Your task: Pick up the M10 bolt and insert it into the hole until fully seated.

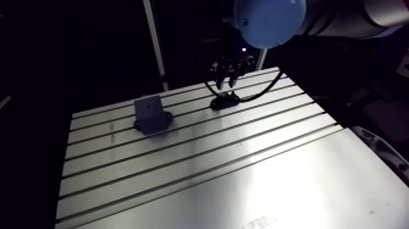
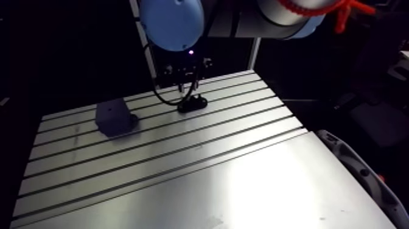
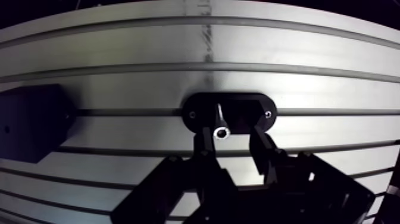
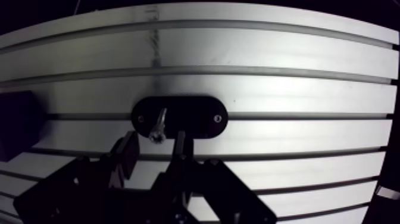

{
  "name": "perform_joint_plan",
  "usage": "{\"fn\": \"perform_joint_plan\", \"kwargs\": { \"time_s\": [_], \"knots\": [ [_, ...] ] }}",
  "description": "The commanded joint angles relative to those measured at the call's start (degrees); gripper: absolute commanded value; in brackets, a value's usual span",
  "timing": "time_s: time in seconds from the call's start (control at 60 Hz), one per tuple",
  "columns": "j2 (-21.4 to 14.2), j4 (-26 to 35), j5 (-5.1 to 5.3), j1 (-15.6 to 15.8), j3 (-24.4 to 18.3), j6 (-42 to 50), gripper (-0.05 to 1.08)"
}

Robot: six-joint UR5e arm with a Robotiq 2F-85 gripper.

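Two dark fingers [image 3: 206,143] of the gripper [image 3: 231,132] stand spread apart in the wrist view, pinching nothing. Between them sits the small silvery metal M10 bolt [image 3: 221,127]. It leans slightly, its bright round end turned up toward the camera and its lower end in the black oval plastic holder [image 3: 196,113]. The bolt is nearer one finger than the other, and whether it touches that finger cannot be told. The holder lies across a slot of the slotted aluminium table [image 3: 297,53]. Well to one side of the holder, the dark blocky fixture [image 1: 151,114] stands on the same table.
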Motion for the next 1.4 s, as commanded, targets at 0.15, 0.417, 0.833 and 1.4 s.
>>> {"fn": "perform_joint_plan", "kwargs": {
  "time_s": [0.15,0.417,0.833,1.4],
  "knots": [
    [0.59,-0.02,0.03,0.07,0.02,0.01,0.55],
    [0.84,-0.02,-0.06,0.07,-0.04,0.01,0.55],
    [1.3,-0.02,-0.06,0.16,-0.05,0.01,0.55],
    [1.74,-0.02,-0.06,0.24,-0.14,0.08,0.55]
  ]
}}
